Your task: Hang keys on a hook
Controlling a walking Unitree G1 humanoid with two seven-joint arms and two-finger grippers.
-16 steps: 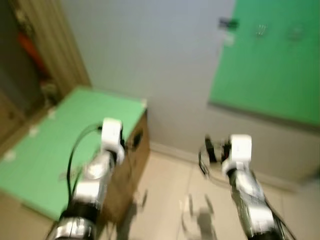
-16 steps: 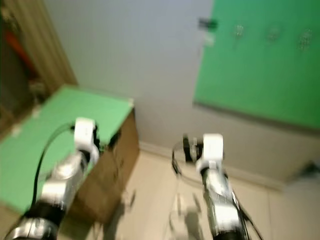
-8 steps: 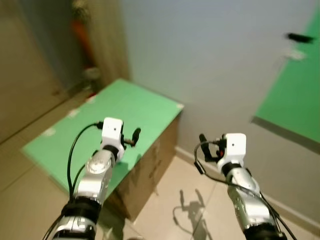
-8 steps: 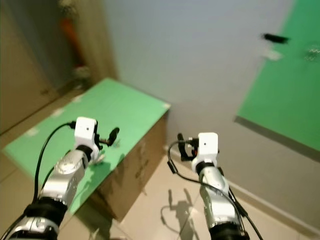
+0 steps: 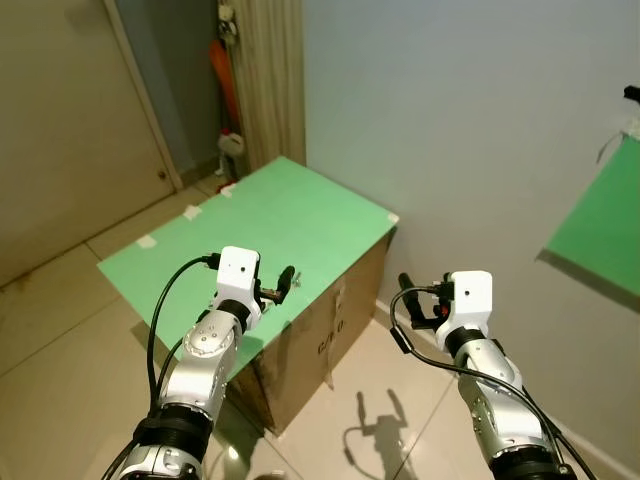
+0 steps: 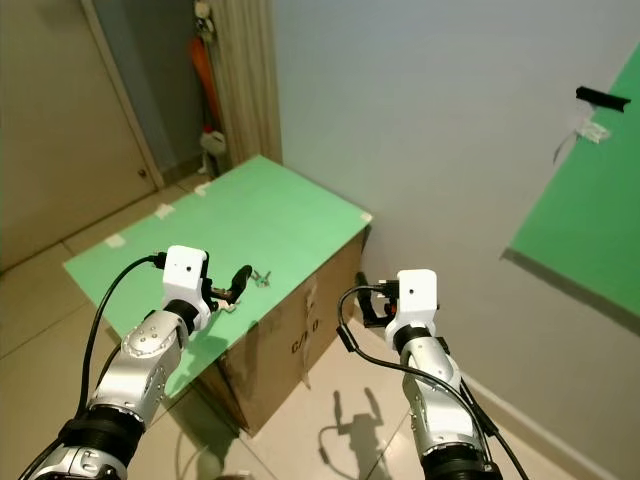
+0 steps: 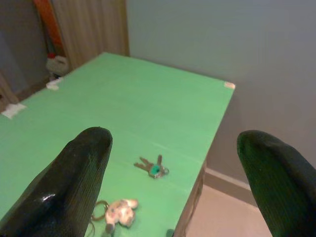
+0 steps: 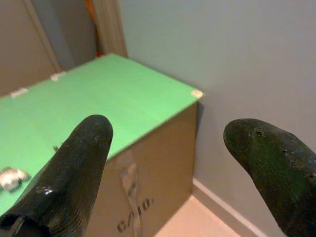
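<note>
Your keys (image 7: 153,168) lie flat on the green table (image 7: 148,113), blades pointing away from the edge; left gripper (image 7: 173,187) and right gripper (image 8: 163,163) jaws released.

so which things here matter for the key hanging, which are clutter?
Job: keys on the green-topped box; left gripper, open above them.
Clutter: plush keyring, tape scraps, orange item by the door.

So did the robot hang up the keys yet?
Not yet. The keys lie on the green box top, next to a small keychain toy. The left gripper is open above them, holding nothing; the right gripper is open too, off to the side of the box. It has reached the box. Grabbing the keys and hanging them is left.
</note>
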